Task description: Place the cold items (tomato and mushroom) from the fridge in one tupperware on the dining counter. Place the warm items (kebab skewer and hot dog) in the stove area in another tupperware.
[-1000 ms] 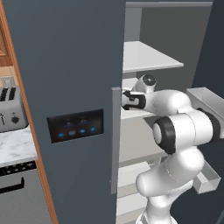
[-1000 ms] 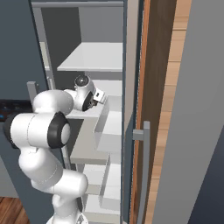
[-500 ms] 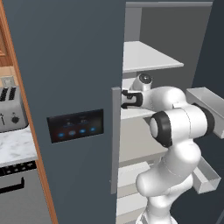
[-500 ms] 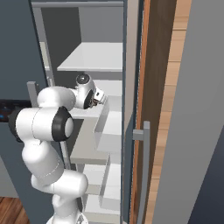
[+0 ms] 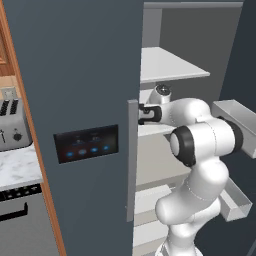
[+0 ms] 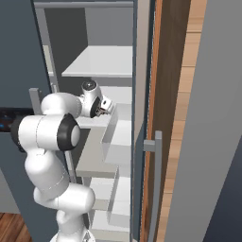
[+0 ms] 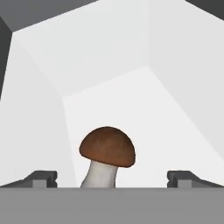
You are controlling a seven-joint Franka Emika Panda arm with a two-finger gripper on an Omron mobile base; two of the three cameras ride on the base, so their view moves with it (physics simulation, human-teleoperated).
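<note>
The mushroom (image 7: 107, 157) has a rounded, glossy chestnut-brown cap on a short, pale grey-white stalk that leans a little, so the cap sits slightly off to one side of the stalk's foot. In the hand view it stands just ahead of the claw (image 7: 112, 178), in line with the gap between the two fingertips (image 7: 41, 178), nearer the one on the picture's left; neither tip touches it. The fingers are spread wide apart, and nothing is held between them.

The mushroom rests on a white shelf floor (image 7: 144, 118) inside the fridge (image 5: 75, 75), with plain white walls closing in beyond it and to either side of the claw.

From the left base view, the arm reaches in past the edge of the dark blue-grey door, its wrist (image 5: 152, 112) level with a middle shelf, just beyond the grey handle (image 5: 132, 160). A broader white shelf (image 5: 170, 65) lies above the wrist, and door bins (image 5: 235, 117) stand to the right of the arm. In the right base view the hand (image 6: 99, 106) points into the compartment beside a pale bin (image 6: 116, 134). The black panel of blue lights (image 5: 86, 144) sits on the door front, well off from the claw, and a toaster (image 5: 11, 125) stands on the marble bench (image 5: 15, 167) further out.
</note>
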